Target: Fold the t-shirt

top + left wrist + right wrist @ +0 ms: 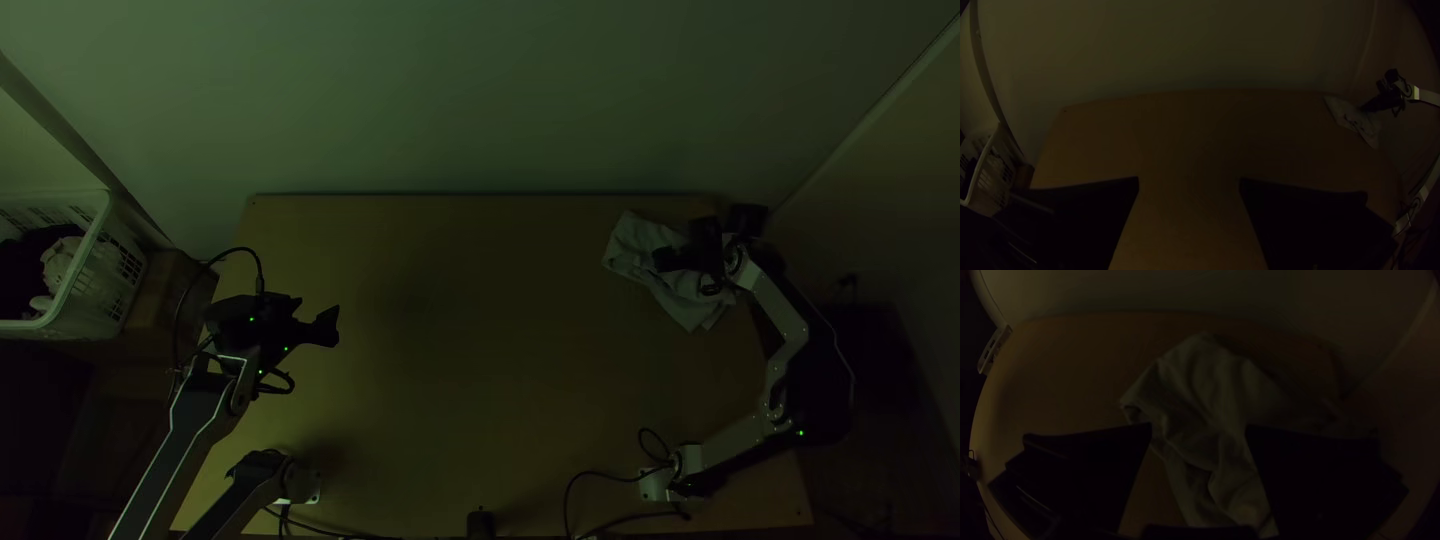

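My left gripper [322, 322] stands over the left part of the table; in the left wrist view the gripper [1189, 182] is open with nothing between its fingers. A pale t-shirt [640, 250] lies bunched at the table's far right corner, also visible in the left wrist view as a small light heap [1342, 111]. My right gripper [682, 262] is above the cloth, covering part of it. In the right wrist view that gripper [1199, 429] is open, with the wrinkled t-shirt [1215, 390] seen between and beyond its fingers.
Bare wooden table [450, 380] stretches between the two arms. A white basket [75, 275] holding dark and light cloth stands off the table's left side. A wall rises behind the far edge. Cables lie along the near edge by the arm bases.
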### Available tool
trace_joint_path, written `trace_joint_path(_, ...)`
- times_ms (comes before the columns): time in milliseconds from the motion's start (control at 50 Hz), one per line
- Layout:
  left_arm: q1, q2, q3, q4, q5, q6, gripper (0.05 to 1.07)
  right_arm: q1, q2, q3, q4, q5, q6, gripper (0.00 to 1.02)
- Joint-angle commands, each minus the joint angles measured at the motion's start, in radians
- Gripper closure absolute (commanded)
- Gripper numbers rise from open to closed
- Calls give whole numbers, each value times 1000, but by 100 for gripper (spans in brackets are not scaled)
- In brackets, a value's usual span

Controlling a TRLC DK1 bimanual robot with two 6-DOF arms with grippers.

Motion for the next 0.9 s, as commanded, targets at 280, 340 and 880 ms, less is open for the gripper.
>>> trace_joint_path(280, 96, -415, -266, 72, -26, 82, 10, 15, -652, -473, 318, 127, 127, 4)
trace_joint_path(340, 132, -504, -321, 95, -29, 103, 10, 29, -717, -547, 359, 154, 130, 4)
trace_joint_path(880, 337, -767, -554, 306, -14, 131, 10, 98, -1251, -1086, 742, 275, 160, 5)
